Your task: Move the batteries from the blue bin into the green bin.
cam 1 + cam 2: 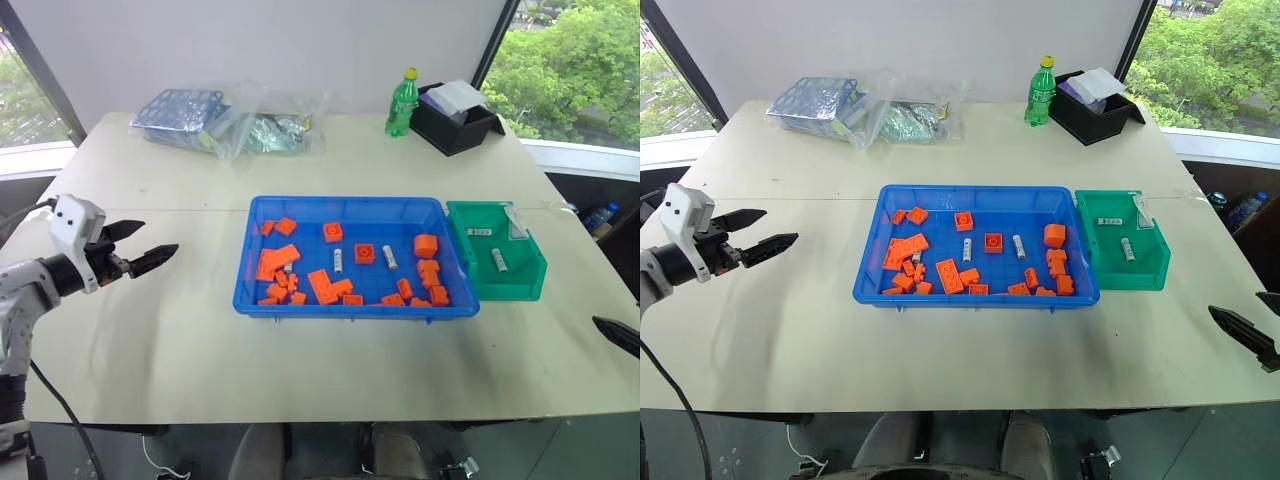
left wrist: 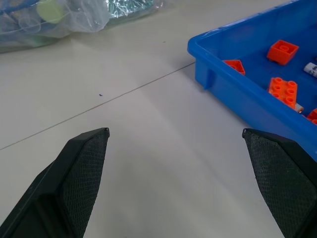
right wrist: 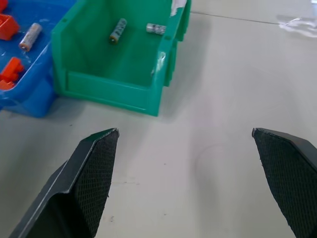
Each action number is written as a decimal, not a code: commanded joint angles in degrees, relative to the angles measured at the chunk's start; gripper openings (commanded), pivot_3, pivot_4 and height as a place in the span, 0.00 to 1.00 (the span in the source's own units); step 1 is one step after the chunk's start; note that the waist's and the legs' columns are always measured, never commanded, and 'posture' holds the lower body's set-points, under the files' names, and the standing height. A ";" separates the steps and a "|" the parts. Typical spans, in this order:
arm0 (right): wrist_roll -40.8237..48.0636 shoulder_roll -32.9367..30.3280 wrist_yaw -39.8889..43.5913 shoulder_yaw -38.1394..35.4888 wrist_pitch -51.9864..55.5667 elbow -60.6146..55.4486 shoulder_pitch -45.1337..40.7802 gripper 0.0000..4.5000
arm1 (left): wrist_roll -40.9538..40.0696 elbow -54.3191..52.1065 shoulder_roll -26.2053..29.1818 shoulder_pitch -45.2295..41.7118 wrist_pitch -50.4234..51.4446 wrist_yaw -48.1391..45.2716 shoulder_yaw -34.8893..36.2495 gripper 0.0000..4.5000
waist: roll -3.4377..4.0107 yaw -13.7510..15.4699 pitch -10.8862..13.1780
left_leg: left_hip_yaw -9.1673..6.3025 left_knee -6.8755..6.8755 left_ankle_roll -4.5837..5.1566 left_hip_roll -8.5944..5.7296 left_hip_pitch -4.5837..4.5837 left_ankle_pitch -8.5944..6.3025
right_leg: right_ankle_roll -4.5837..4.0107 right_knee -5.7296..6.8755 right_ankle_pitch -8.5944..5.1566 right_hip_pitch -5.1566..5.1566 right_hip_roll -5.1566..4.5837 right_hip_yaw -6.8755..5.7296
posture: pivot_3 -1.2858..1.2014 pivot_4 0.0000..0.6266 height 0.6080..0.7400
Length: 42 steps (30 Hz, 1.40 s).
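No writing can be read on anything here; the batteries' (image 1: 967, 250) dark markings are too small to make out, and the bottle's (image 1: 402, 103) label is illegible.

The blue bin (image 1: 340, 303) sits mid-table, the green bin (image 1: 527, 283) touching it at 3 o'clock. In the blue bin, batteries lie among scattered orange bricks (image 1: 322, 286): one near the centre, one (image 1: 1019, 246) just toward 3 o'clock of it, and one (image 1: 916, 258) at the 9 o'clock side, partly tucked against bricks. Two more batteries (image 3: 119, 30) lie apart in the green bin.

At 12 o'clock of the bins, along the table's far edge, stand the green bottle with a yellow cap and a black box (image 1: 455, 130) beside it; toward 10 o'clock lies a clear plastic bag (image 1: 262, 122) over a blue mesh basket (image 1: 178, 108).

The left gripper (image 1: 148, 244) hangs at 9 o'clock of the blue bin, well apart from it, jaws spread wide and empty. The right gripper (image 3: 195, 163) is at 4 o'clock of the green bin, over bare table, jaws also wide and empty. Nothing stands between either gripper and the bins.
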 commanded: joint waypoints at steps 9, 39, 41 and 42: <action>9.41 -11.39 6.47 8.44 8.44 -9.32 -13.64 0.99 | -5.89 -11.59 2.31 -1.01 3.79 -6.56 -1.04 1.00 | 0.13 -0.29 0.23 | 0.16 -0.01 0.00 0.03 0.23 0.00 | 0.00 0.05 0.00 0.07 0.00 0.11 | 0.52 0.24 0.87; -32.03 44.31 7.50 72.55 -38.77 70.31 -96.84 0.99 | -11.59 -23.92 8.63 5.01 9.75 -14.24 -0.32 1.00 | -0.66 -3.31 0.39 | 0.01 -0.12 -0.13 -0.03 0.27 0.35 | -0.23 1.67 0.69 -0.63 0.12 0.36 | 0.52 0.24 0.87; -33.24 46.04 5.98 72.10 -40.29 72.57 -97.13 0.99 | -11.58 -24.17 8.78 6.16 9.73 -14.21 0.58 1.00 | -0.67 -3.29 0.39 | 0.01 -0.13 -0.14 -0.03 0.27 0.36 | -0.24 1.70 0.76 -0.61 0.13 0.36 | 0.52 0.24 0.87; -33.91 46.77 5.23 71.91 -40.92 73.46 -97.15 0.99 | -11.47 -24.11 8.92 6.56 9.73 -14.24 0.87 1.00 | -0.67 -3.29 0.39 | 0.01 -0.12 -0.14 -0.03 0.28 0.36 | -0.23 1.69 0.75 -0.60 0.13 0.36 | 0.52 0.24 0.87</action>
